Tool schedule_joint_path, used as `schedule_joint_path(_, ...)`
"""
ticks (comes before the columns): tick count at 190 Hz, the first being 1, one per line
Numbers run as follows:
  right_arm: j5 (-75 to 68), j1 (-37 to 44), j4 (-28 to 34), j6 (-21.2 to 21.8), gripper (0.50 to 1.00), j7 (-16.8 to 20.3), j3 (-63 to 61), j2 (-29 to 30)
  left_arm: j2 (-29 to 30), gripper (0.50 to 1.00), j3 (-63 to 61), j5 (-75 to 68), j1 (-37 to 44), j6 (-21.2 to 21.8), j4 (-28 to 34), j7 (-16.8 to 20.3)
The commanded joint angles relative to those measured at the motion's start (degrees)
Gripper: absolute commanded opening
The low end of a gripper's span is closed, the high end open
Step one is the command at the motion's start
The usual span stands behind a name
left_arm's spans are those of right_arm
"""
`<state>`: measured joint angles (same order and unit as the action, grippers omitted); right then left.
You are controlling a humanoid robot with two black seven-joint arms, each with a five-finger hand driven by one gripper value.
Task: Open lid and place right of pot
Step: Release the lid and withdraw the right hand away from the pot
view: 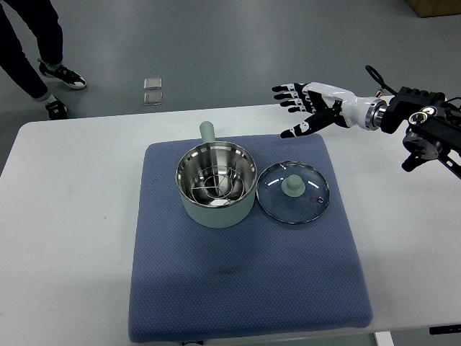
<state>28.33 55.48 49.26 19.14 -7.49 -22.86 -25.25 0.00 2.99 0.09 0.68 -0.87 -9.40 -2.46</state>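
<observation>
The lid (293, 192), one glass disc with a metal rim and a pale green knob, lies flat on the blue mat (245, 288) just right of centre in the frame, its rim touching or almost touching the one pot (216, 184). The pot is pale green outside and steel inside, stands uncovered, and its short handle points toward the top of the frame. A wire rack sits inside it.

One robot hand, the right hand (306, 108), shows at the upper right, its arm entering from the right edge. Its fingers are spread and hold nothing, well apart from the lid.

The mat covers the middle of a white tabletop (65, 238). Beyond it is a grey floor (230, 43), with two small clear squares (152, 91) lying on it and a person's legs and shoes (54, 83) at the upper left.
</observation>
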Motion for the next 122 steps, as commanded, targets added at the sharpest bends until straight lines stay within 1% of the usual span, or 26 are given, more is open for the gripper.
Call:
schedule_joint_path(1, -14.17, -0.72, -1.88, 0.63, 0.926, 1.51, 0.27, 0.47, 0.0, 1.0, 0.0, 0.0, 0.02, -0.01, 0.0, 0.0)
schedule_joint_path(24, -22.18, -2.04, -2.06, 0.98, 0.928, 2.74, 0.27, 1.35, 0.0, 1.0, 0.0, 0.0, 0.02, -0.01, 0.0, 0.0)
schedule_joint_path(41, -27.89, -3.01, -2.06, 0.98, 0.93, 4.5, 0.27, 1.61, 0.0, 1.0, 0.0, 0.0, 0.02, -0.01, 0.0, 0.0)
schedule_joint_path(56, -31.23, -3.98, -2.06, 0.9, 0.93, 4.94, 0.27, 1.87, 0.0, 1.0, 0.0, 0.0, 0.02, -0.01, 0.0, 0.0)
schedule_joint_path(82, -32.2, -4.51, -2.32, 0.54, 0.932, 4.32, 0.09, 3.28, 0.0, 1.0, 0.0, 0.0, 0.02, -0.01, 0.0, 0.0)
schedule_joint_path(122, -32.11, -4.77, -2.58, 0.46, 0.932, 4.23, 0.01, 3.37, 0.0, 1.0, 0.0, 0.0, 0.02, -0.01, 0.0, 0.0)
